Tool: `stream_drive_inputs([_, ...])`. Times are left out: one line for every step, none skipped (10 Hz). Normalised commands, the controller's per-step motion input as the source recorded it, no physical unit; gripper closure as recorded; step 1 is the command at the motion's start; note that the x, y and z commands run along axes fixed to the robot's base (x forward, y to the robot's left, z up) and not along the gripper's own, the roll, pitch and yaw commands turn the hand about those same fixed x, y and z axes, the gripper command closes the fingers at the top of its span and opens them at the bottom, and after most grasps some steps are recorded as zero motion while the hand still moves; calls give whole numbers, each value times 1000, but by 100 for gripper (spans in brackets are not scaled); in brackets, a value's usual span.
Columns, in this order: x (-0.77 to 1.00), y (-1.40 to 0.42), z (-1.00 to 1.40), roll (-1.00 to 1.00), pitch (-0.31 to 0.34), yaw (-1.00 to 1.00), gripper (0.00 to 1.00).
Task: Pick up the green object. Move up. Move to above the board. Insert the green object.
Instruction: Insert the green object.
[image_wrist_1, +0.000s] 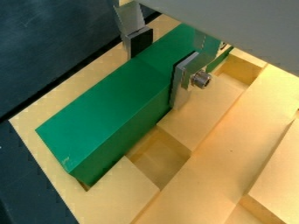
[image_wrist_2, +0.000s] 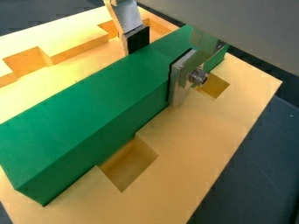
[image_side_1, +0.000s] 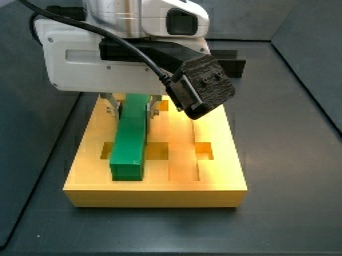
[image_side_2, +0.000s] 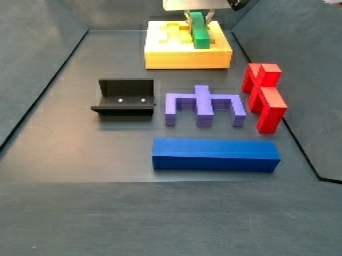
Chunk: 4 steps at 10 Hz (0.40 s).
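While the gripper (image_wrist_1: 158, 61) was clamped across the far end of the green object (image_wrist_1: 111, 109), its silver fingers (image_wrist_1: 184, 80) sat on the two long side faces with the dark pads pressed flat, so the jaws were closed to the bar's width and nothing else was between them. The bar's long axis ran straight away from the fingers, lengthwise along the board (image_wrist_1: 263, 131), parallel to its grooves. In both wrist views the green object (image_wrist_2: 93, 122) lay low on the board (image_wrist_2: 222, 122), with square holes showing beside it on each side; whether it was fully seated in a groove or just resting on top could not be told. In a side view the gripper (image_side_1: 134, 100) hung directly over the green object (image_side_1: 131, 140) at the board's (image_side_1: 154, 190) left-centre. Farther off, in a side view, the fixture (image_side_2: 123, 98), the blue-purple notched block (image_side_2: 205, 106), the red blocks (image_side_2: 265, 95) and a long blue block (image_side_2: 214, 155) sat well apart from the board (image_side_2: 187, 55). Judgement: any remaining move was straight down along the grip.
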Motion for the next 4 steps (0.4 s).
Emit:
stream_drive_inputs([126, 0, -806, 277, 0, 0, 100])
stream_drive_inputs([0, -6, -783, 280, -11, 0, 100])
stream_drive_inputs([6, 0, -320, 111, 0, 0, 100])
stream_drive_inputs([0, 0, 0, 0, 0, 0, 100])
